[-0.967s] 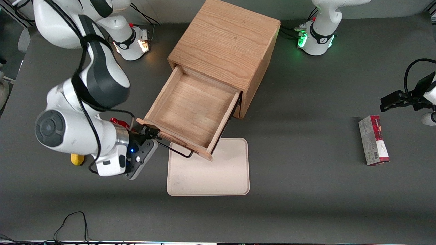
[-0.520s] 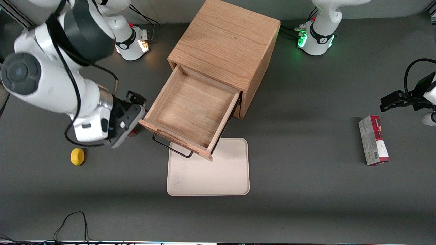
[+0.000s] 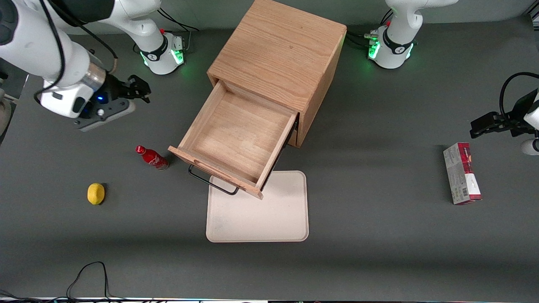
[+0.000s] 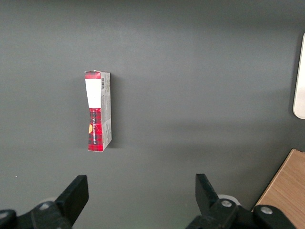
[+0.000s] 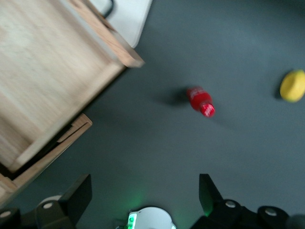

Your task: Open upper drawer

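The oak cabinet (image 3: pixel 278 59) stands at the middle of the table. Its upper drawer (image 3: pixel 238 136) is pulled far out toward the front camera, an empty light-wood box with a thin black wire handle (image 3: pixel 210 182) on its front. The drawer also shows in the right wrist view (image 5: pixel 52 71). The lower drawer is hidden under it. My gripper (image 3: pixel 141 89) is open and empty, raised above the table toward the working arm's end, well apart from the drawer and handle. In the right wrist view its fingers (image 5: pixel 81 193) stand wide apart over bare table.
A cream tray (image 3: pixel 257 208) lies on the table in front of the drawer, partly under it. A red bottle (image 3: pixel 151 157) stands beside the drawer's front corner, also in the right wrist view (image 5: pixel 200 100). A yellow lemon (image 3: pixel 95 193) lies nearer the camera. A red box (image 3: pixel 462 173) lies toward the parked arm's end.
My gripper has let go of the handle and moved up and away from the drawer, farther from the camera. The red bottle it covered now shows. The drawer has stayed open.
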